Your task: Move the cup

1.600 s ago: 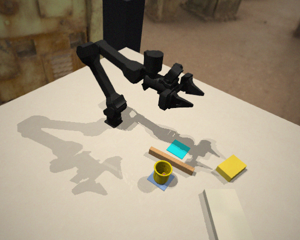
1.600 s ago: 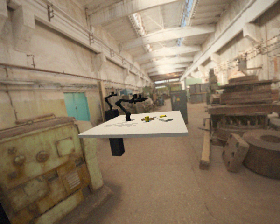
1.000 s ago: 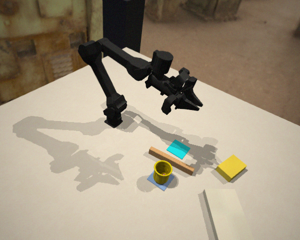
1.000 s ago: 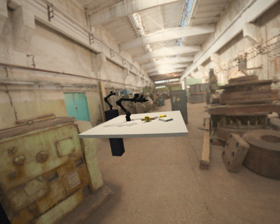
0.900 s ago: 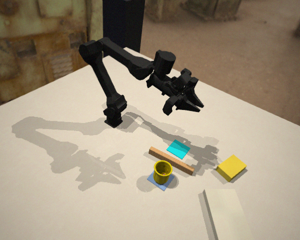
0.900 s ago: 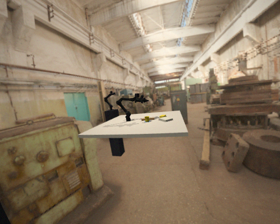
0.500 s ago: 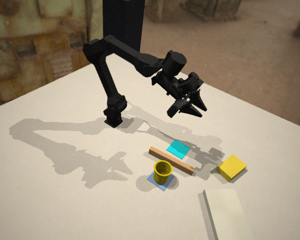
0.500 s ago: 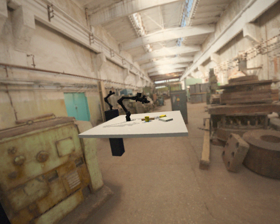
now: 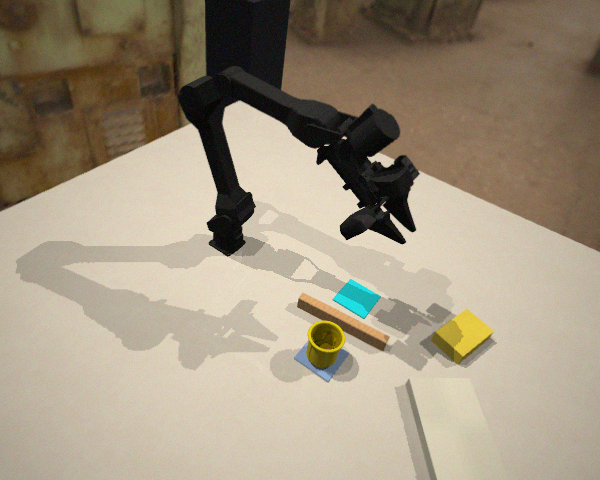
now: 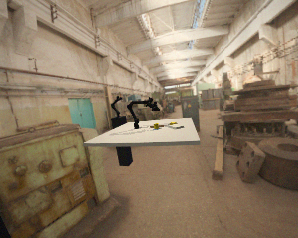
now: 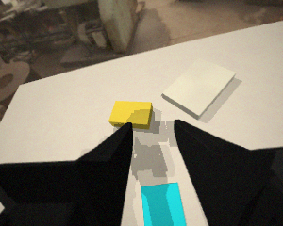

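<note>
A yellow cup (image 9: 325, 345) (image 10: 156, 126) stands upright on the blue pad (image 9: 327, 374). Something small shows inside the cup; single marbles are too small to tell. The cyan pad (image 9: 356, 298) (image 11: 163, 204) lies bare on the other side of a wooden bar. My gripper (image 9: 410, 236) (image 10: 159, 110) (image 11: 153, 126) is in the air, high above the table and away from the cup. Its fingers are partly open with nothing between them. The cup is not in the wrist view.
The wooden bar (image 9: 341, 321) (image 10: 161, 126) lies between the two pads. A yellow block (image 9: 463, 334) (image 10: 173, 123) (image 11: 130, 113) lies beyond the cyan pad. A pale flat slab (image 9: 453, 423) (image 10: 176, 126) (image 11: 200, 88) lies nearer the table's far side.
</note>
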`<act>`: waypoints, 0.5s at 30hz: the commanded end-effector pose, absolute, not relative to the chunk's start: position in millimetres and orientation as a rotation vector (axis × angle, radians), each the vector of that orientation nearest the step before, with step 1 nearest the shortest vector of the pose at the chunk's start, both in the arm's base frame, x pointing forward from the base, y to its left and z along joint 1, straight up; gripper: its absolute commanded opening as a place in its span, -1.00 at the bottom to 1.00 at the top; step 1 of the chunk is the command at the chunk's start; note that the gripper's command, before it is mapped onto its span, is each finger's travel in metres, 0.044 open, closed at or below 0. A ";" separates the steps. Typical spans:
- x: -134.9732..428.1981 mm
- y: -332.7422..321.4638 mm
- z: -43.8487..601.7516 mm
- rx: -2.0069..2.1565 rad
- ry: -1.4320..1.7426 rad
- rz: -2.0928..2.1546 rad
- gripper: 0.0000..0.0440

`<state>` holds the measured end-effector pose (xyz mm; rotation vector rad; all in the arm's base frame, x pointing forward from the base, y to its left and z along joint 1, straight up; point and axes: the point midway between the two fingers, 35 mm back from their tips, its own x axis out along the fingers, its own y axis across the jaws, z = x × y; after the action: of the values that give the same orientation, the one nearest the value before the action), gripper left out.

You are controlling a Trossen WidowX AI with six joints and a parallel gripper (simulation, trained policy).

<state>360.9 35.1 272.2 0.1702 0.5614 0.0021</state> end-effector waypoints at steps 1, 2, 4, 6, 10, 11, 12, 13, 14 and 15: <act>362.7 35.6 268.8 0.182 0.612 -0.015 -0.30; 363.1 35.9 267.4 0.184 0.628 -0.018 -0.31; 363.7 36.3 264.5 0.185 0.660 -0.024 -0.33; 364.1 36.6 261.5 0.186 0.692 -0.030 -0.36; 364.8 36.6 255.3 0.183 0.757 -0.042 -0.40; 364.9 36.5 253.7 0.182 0.774 -0.045 -0.41; 364.9 36.4 252.2 0.181 0.790 -0.048 -0.43; 365.0 36.2 250.6 0.179 0.806 -0.051 -0.44; 365.0 36.0 249.0 0.177 0.822 -0.054 -0.45; 365.0 35.7 247.4 0.175 0.839 -0.057 -0.46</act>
<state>364.4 37.0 249.9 0.1746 0.8028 -0.0422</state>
